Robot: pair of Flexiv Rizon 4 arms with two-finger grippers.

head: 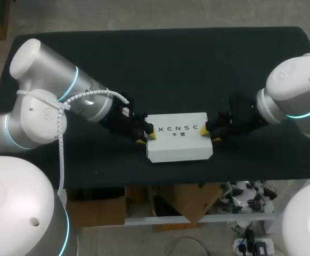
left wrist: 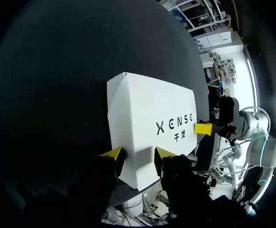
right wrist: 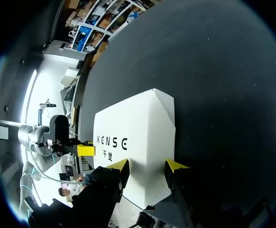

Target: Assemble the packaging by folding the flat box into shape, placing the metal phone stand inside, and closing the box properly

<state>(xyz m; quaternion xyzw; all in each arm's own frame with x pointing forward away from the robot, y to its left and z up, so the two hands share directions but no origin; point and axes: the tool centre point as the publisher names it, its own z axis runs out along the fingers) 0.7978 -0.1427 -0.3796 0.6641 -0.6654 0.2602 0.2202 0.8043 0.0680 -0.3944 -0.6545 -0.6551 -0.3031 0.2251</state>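
Both part-open: left tool [head: 146, 137], right tool [head: 210, 135], tips against box [head: 179, 145] ends

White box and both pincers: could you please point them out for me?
white box [head: 179, 148], head view, top face.
left pincer [left wrist: 138, 154], left wrist view, between yellow tips.
right pincer [right wrist: 147, 165], right wrist view, between yellow tips.

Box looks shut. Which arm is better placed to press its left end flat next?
Left, probably. The left gripper is against that end of the box, jaws open. The right gripper is at the opposite end, the whole box between.
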